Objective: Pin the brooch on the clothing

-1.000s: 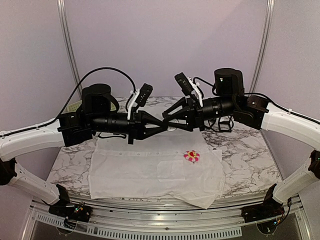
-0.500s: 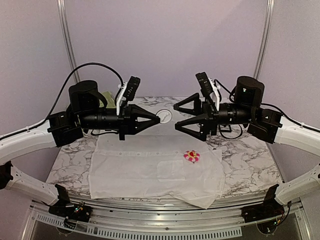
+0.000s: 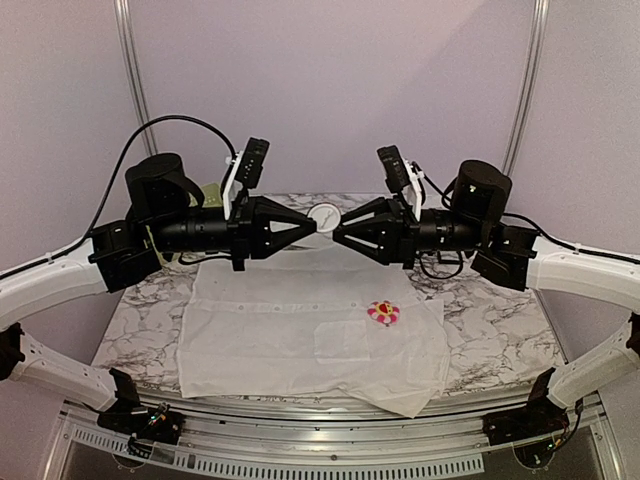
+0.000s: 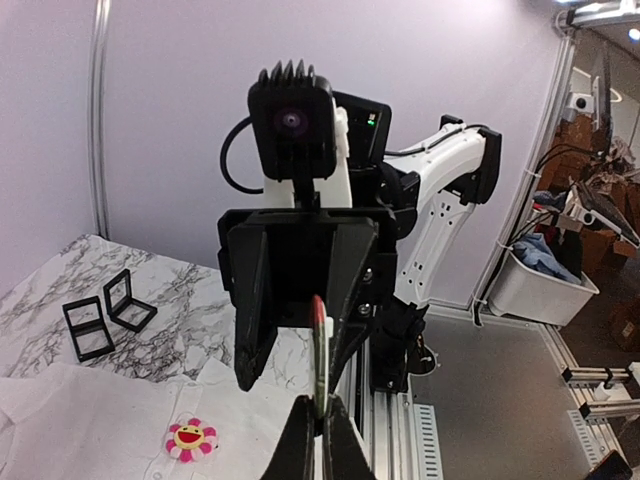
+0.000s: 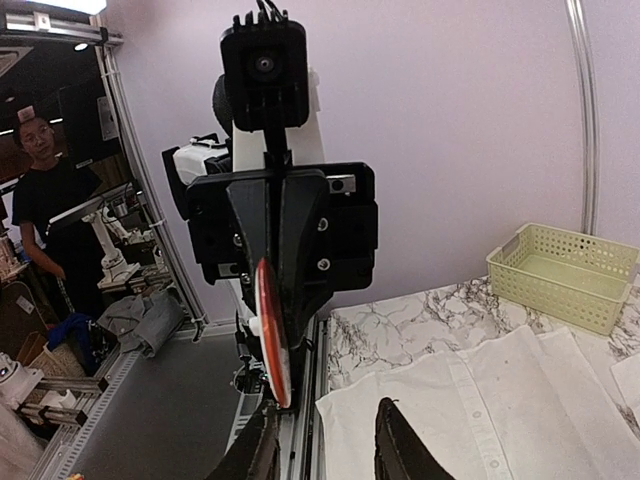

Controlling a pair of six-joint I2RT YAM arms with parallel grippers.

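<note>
The brooch (image 3: 323,218), a round red-rimmed badge, hung in mid-air above the white shirt (image 3: 280,330) spread on the table, pinched in my tightly closed left gripper (image 3: 312,228). My right gripper (image 3: 338,232), half open and empty, faced it. It likely needed a square hold on the rim before I let go. Half a second before, those jaws gaped wide, farther off.

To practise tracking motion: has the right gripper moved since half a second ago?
Yes. The right gripper has shifted left, toward the left gripper, so its tips lie further left of the pink flower brooch on the shirt.
</note>
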